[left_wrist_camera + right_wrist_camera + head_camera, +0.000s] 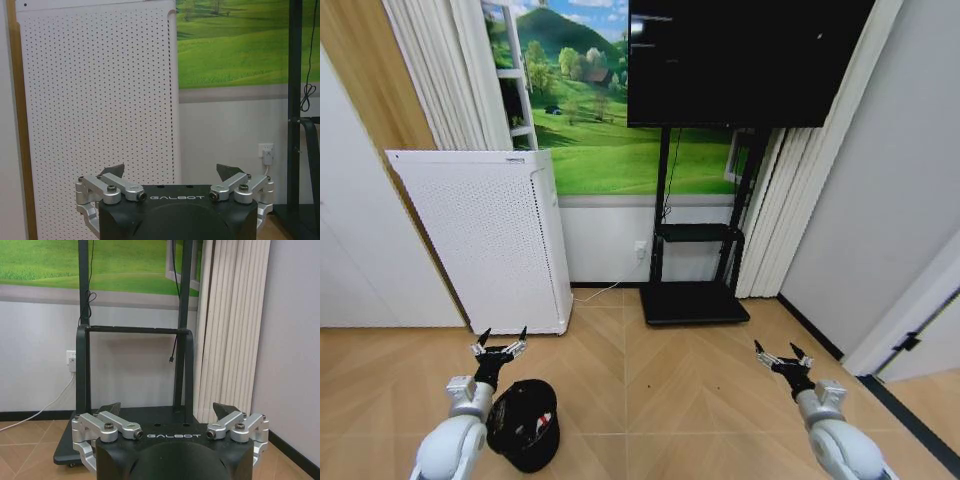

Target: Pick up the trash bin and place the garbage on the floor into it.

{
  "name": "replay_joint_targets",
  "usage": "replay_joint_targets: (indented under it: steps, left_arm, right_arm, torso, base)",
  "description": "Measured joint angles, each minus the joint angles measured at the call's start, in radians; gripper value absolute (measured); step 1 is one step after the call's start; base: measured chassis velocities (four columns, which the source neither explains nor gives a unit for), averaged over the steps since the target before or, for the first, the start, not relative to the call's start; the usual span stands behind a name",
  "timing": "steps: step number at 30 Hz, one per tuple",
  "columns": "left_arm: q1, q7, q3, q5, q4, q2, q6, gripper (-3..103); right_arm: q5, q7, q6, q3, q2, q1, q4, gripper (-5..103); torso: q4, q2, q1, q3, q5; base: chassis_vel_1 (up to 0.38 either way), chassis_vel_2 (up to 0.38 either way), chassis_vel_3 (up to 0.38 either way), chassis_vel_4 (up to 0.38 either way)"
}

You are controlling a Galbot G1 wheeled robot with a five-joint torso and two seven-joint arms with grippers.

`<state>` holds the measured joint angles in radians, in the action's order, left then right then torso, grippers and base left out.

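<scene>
Both arms sit low at the near edge of my head view. Left hand (500, 341) has its fingers spread, holding nothing, raised just above and behind the trash bin (523, 424). Right hand (782, 354) is spread the same way, also holding nothing, well apart over bare floor (650, 390).

Room, biggest first: light wood herringbone floor, white wall ahead with a green landscape mural (610, 150). Black screen (745, 60) hangs up top on a black stand (695, 290) whose base plate rests on the floor against the wall. Tall white perforated box appliance (485, 235) stands left of the stand, against the wall. Pleated white curtains run down beside the stand on the right. Wall socket (641, 248) sits between appliance and stand.

Trash bin is on the floor, just beside my left arm, in front of the appliance. Black liner inside; I see a few small red and white bits in it, too small to identify.

Left wrist view faces the appliance front; right wrist view faces the stand.
</scene>
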<state>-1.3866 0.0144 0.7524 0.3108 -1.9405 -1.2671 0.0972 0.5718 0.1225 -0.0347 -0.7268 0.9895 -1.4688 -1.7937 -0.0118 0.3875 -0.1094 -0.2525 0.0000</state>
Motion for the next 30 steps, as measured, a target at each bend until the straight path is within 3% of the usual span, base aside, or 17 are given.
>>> replay_joint_targets:
  steps: [17,22,30]
  left_arm:
    - [0.000,0.000,0.000,0.000,0.000,0.000,0.000,100]
    - [0.000,0.000,0.000,0.000,0.000,0.000,0.000,100]
    - [0.000,0.000,0.000,0.000,0.000,0.000,0.000,100]
  right_arm:
    - [0.000,0.000,0.000,0.000,0.000,0.000,0.000,100]
    - [0.000,0.000,0.000,0.000,0.000,0.000,0.000,100]
    - [0.000,0.000,0.000,0.000,0.000,0.000,0.000,100]
  torso:
    - [0.0000,0.042,-0.014,-0.029,0.0000]
    - [0.0000,0.083,-0.027,-0.056,0.0000]
    - [0.0000,0.116,-0.040,-0.077,0.0000]
  base:
    - [0.000,0.000,0.000,0.000]
    - [0.000,0.000,0.000,0.000]
    - [0.000,0.000,0.000,0.000]
